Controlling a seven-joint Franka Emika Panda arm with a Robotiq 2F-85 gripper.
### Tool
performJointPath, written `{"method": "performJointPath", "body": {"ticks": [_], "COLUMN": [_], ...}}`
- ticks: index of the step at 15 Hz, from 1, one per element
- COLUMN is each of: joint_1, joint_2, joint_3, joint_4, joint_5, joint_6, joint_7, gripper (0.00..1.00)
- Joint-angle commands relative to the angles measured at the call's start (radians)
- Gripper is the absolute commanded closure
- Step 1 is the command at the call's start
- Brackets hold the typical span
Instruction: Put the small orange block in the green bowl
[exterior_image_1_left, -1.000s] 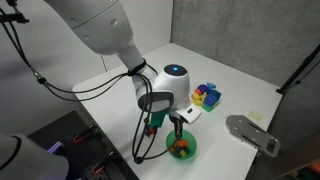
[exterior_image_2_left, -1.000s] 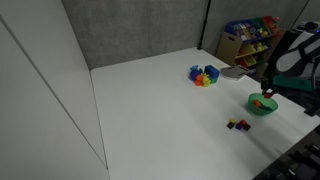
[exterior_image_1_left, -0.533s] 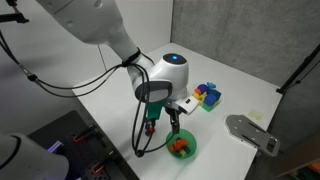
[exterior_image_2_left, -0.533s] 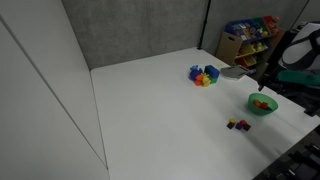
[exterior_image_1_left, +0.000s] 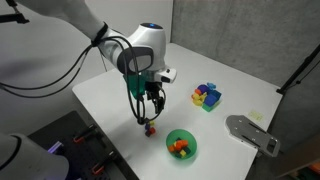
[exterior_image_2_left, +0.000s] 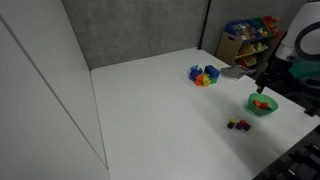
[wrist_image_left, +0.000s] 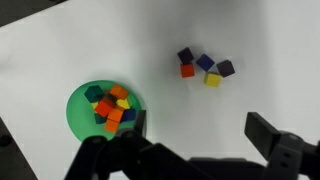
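Note:
The green bowl (wrist_image_left: 72, 110) sits at the lower left of the wrist view and holds several small coloured cubes. Among them lies the small orange block (wrist_image_left: 114, 116). Both exterior views show the green bowl (exterior_image_1_left: 192, 151) (exterior_image_2_left: 252, 103) near the table's edge. My gripper (wrist_image_left: 200, 135) is open and empty, its dark fingers (wrist_image_left: 270, 135) spread wide at the bottom of the wrist view. In an exterior view the gripper (exterior_image_1_left: 152, 103) hangs well above the table, up and to the side of the bowl, touching nothing.
A cluster of tiny loose cubes (wrist_image_left: 200, 68) (exterior_image_1_left: 150, 127) (exterior_image_2_left: 238, 124), purple, red, blue and yellow, lies on the white table beside the bowl. A pile of bigger coloured blocks (exterior_image_1_left: 207, 96) (exterior_image_2_left: 204, 75) stands farther back. A grey device (exterior_image_1_left: 250, 133) sits at the table's edge.
My gripper was partly shut low over the bowl; it has opened, risen and drawn away to the side. The orange block stays in the bowl.

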Motion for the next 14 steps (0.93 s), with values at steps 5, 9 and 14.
{"method": "performJointPath", "body": {"ticks": [5,9,14], "joint_1": [0.018,0.020,0.010], "joint_2": [-0.311,-0.391,-0.398], "joint_3": [0.122,0.130,0.143], "joint_4": [-0.064,-0.024,-0.027], "joint_5": [-0.019,0.049,0.052], "joint_6": [-0.225,-0.340,-0.347], "joint_7": [-0.064,-0.114,-0.103], "gripper": [0.00,0.00,0.00]}}
